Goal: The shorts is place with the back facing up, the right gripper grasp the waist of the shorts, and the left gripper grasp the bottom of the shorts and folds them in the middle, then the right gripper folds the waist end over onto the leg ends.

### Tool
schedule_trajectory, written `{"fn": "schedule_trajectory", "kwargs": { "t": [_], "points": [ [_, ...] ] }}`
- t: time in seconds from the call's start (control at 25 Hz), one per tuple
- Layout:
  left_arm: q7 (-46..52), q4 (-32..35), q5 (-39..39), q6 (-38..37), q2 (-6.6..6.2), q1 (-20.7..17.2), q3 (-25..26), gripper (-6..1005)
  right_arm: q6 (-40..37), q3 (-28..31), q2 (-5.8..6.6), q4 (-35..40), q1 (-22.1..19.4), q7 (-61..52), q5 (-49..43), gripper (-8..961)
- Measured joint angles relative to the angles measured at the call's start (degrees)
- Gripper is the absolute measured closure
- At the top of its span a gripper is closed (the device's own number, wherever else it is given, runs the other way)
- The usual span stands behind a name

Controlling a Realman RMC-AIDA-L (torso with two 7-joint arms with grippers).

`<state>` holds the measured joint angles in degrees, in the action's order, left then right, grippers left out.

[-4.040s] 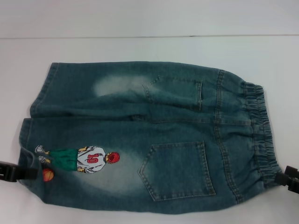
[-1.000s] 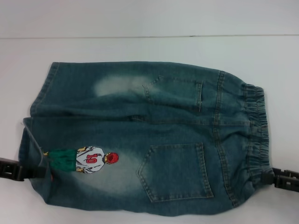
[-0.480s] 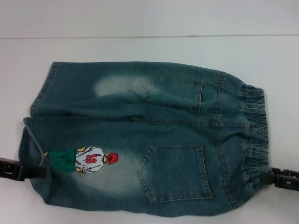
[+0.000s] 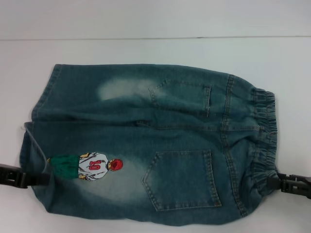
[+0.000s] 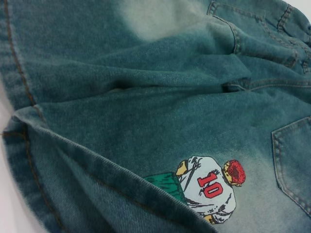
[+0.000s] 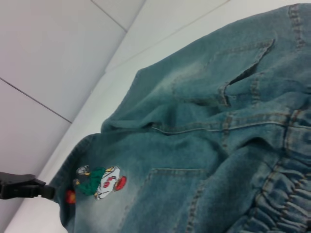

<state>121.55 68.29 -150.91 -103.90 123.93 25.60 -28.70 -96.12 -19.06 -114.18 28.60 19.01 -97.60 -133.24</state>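
The left gripper [image 4: 43, 178] clenches the shorts, the right gripper [image 4: 273, 181] is still closing on them; right wrist view shows the left one's grip

A plain lab-style test bench: bare white table [image 4: 146, 48] against a white panelled wall [image 6: 48, 58].

text: "10" (red digits) | on: embroidered player's [image 5: 209, 187] white jersey | item: shorts [image 4: 146, 141]

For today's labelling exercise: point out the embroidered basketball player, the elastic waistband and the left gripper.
embroidered basketball player [image 4: 95, 166], head view, on the white jersey.
elastic waistband [image 4: 266, 141], head view, on its gathered ruffles.
left gripper [image 4: 39, 178], head view, where it meets the leg hem.
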Motion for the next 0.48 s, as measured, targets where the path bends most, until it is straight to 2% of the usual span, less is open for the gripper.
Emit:
{"fn": "schedule_trajectory", "kwargs": {
  "t": [0.16,0.48],
  "points": [
    [0.0,0.0,0.0,0.0,0.0,0.1,0.0,992,0.2,-0.2,0.03,0.1,-0.2,1.2,0.0,265],
    [0.0,-0.1,1.6,-0.2,0.0,0.0,0.0,992,-0.2,0.1,-0.25,0.3,-0.5,4.6,0.2,447]
  ]
}}
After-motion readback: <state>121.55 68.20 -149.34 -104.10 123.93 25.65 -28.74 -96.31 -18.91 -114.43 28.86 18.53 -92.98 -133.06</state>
